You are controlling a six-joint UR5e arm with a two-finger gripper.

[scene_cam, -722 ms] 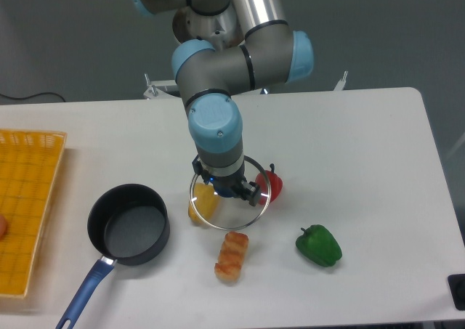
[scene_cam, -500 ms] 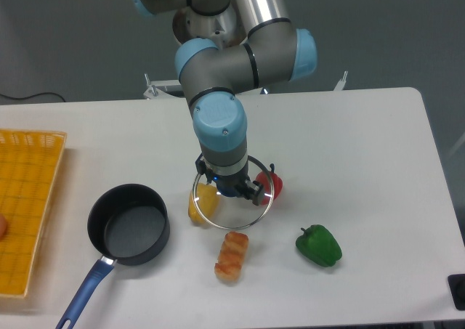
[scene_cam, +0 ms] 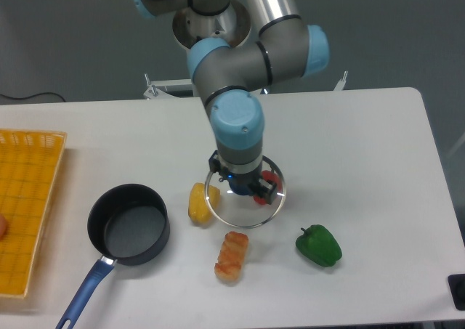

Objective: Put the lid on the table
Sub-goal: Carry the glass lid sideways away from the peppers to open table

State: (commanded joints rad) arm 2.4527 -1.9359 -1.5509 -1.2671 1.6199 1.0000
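The lid, a clear glass disc with a thin silver rim, hangs level well above the white table, between the yellow pepper and the red pepper. My gripper points straight down over its centre and is shut on the lid's blue knob, which the fingers mostly hide. The lid's rim overlaps the red pepper as seen from the camera.
A dark saucepan with a blue handle sits at front left. A yellow pepper, an orange food piece and a green pepper lie close around the lid. A yellow mesh basket stands at the left edge.
The arm has carried the lid to the right, partly off the yellow pepper and further over the red pepper. The grip has stayed the same.
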